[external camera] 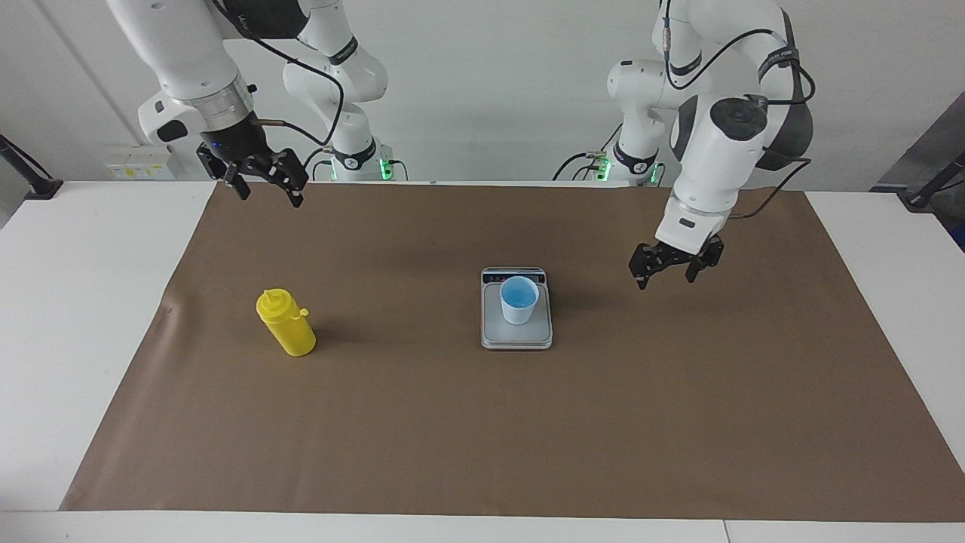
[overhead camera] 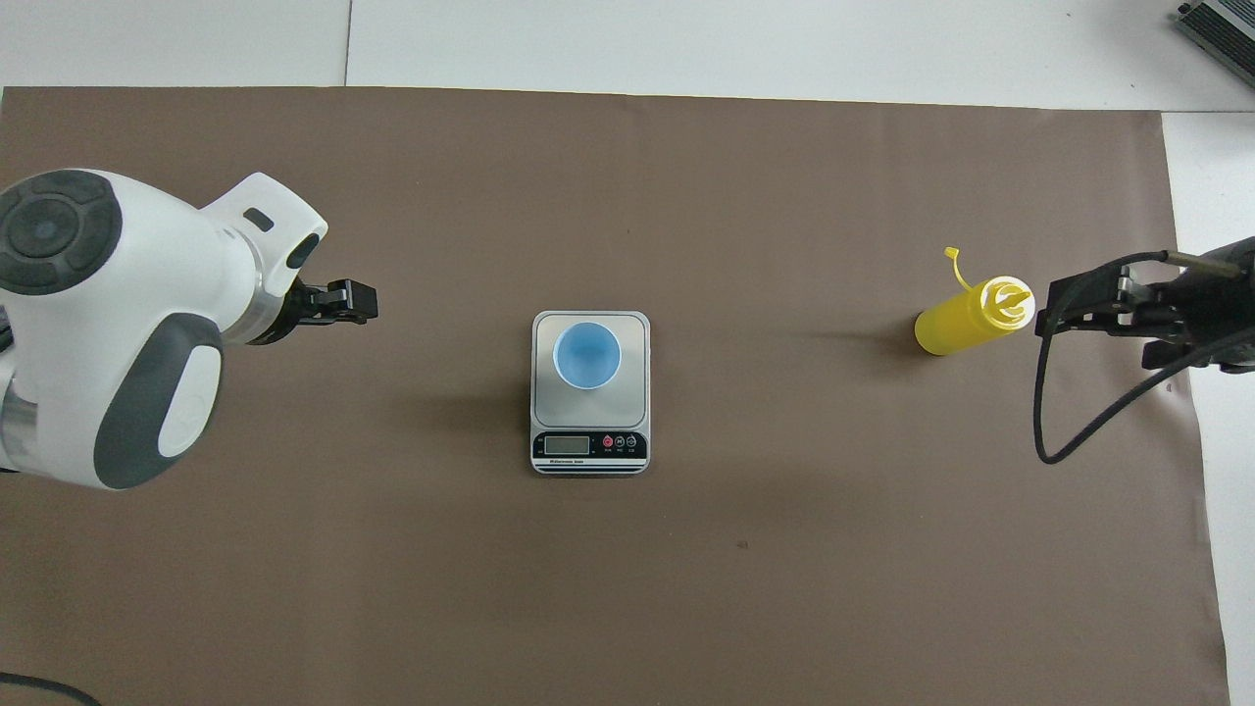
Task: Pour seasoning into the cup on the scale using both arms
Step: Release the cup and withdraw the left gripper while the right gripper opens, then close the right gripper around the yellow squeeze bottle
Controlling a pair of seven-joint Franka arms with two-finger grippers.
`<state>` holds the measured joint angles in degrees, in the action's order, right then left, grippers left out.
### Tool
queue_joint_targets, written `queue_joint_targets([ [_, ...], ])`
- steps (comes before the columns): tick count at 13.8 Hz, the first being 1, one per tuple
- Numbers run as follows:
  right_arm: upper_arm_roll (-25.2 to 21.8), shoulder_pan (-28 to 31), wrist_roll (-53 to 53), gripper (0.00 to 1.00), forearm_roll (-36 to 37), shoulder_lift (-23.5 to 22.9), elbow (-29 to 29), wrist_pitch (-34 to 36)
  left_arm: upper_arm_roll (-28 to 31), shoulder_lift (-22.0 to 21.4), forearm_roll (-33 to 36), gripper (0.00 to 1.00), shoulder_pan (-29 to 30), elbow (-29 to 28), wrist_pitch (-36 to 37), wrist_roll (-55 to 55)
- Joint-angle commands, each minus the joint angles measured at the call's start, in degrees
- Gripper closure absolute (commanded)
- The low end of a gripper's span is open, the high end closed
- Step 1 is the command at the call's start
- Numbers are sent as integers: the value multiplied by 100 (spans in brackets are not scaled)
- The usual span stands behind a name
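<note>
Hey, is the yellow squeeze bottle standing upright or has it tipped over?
Upright. The seasoning bottle stands on its base on the brown mat, nozzle up, untouched by either gripper. In the overhead view its tethered cap sticks out sideways.

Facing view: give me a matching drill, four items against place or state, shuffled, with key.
Items:
1. cup
2. seasoning bottle
3. left hand
4. scale

Places or states:
A. standing on the mat toward the right arm's end of the table
B. open, raised over bare mat
C. upright on the weighing plate
D. flat on the mat, display edge toward the robots

Pairs: 1-C, 2-A, 3-B, 4-D
</note>
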<state>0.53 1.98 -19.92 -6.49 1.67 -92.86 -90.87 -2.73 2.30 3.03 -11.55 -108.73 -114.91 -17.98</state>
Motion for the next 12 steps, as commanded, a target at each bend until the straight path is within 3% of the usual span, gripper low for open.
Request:
queue_joint_targets([
  [1,17,469,-889,0,-588,-166,-311,-501,-61,-273,-48,0,354,-43,337,785],
  [3,17,697,-1852,0,-739,-447,-320,-694,-43,-370,-48,0,565,-34,539,1487],
  [6,17,1224,-3262,0,-1756,-921,-364,-984,-17,-406,-39,0,768,202,811,2069],
  [9,17,1376,-3264,0,-2224,-1238,-696,-1449,-17,-406,-39,0,865,571,1136,2299],
  [12,26,1340,-3002,0,-2820,-1432,-1382,-2425,-17,-397,-39,0,865,993,1567,2308],
])
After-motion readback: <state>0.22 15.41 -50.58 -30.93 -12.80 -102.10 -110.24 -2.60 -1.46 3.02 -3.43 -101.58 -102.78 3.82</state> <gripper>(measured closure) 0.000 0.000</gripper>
